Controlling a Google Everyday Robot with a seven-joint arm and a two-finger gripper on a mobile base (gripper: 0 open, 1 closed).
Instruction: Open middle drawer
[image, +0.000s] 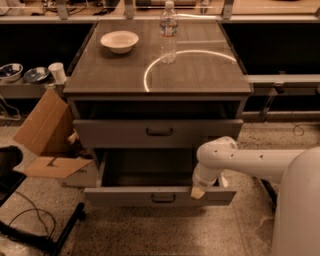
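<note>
The middle drawer (125, 196) is the low grey front with a small black centre handle (163, 198). It stands pulled far out of the cabinet, and its deep grey tray (150, 167) shows empty. My gripper (198, 191) hangs from the white arm (250, 162) and sits at the top edge of the drawer front, right of the handle. The taller-fronted drawer (115, 133) above is out a little. The lowest drawer is hidden under the open one.
A white bowl (119, 41) and a water bottle (168, 31) stand on the cabinet top (200, 75). An open cardboard box (47, 135) lies on the floor at the left, with cables (30, 220) in front. My white arm (297, 210) fills the lower right.
</note>
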